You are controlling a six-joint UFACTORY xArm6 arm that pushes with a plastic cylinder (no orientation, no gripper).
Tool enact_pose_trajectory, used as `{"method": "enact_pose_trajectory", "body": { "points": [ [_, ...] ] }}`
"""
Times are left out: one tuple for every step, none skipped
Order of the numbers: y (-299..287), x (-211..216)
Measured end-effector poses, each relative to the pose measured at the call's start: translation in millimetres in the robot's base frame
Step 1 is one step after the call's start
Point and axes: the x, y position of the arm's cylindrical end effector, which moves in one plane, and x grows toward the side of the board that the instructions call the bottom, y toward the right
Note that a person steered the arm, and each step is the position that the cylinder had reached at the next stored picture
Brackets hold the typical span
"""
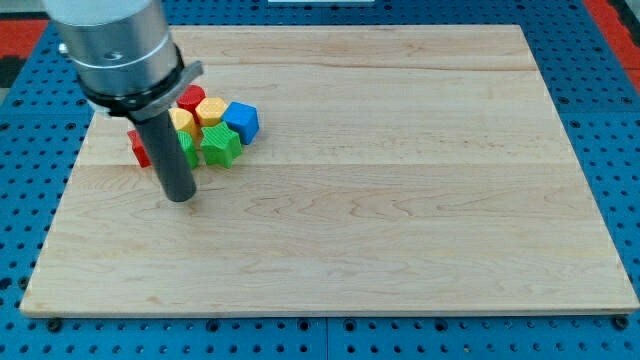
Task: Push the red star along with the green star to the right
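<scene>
My tip point(181, 197) rests on the wooden board at the view's left, just below a cluster of blocks. A red block point(139, 148), likely the red star, shows left of the rod, partly hidden by it. The green star point(221, 145) lies to the upper right of my tip. A second green block point(187, 148) sits right beside the rod, partly hidden. Above are a red block point(191, 98), a yellow block point(212, 110), another yellow block point(182, 120) and a blue cube point(241, 121).
The wooden board point(400, 200) lies on a blue perforated table point(620, 120). The arm's grey cylindrical body point(115, 50) fills the view's top left and hides part of the board there.
</scene>
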Motion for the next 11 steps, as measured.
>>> {"method": "enact_pose_trajectory", "body": {
  "points": [
    [-30.6,11.4],
    [-84.1,3.0],
    [-88.6,-46.0],
    [-47.5,-58.0],
    [25.9,-78.9],
    [89.2,-74.8],
    [106.3,-64.4],
    [186.3,-65.9],
    [210.1,-64.6],
    [198.0,-51.4],
    [236.7,-43.3]
  ]
}}
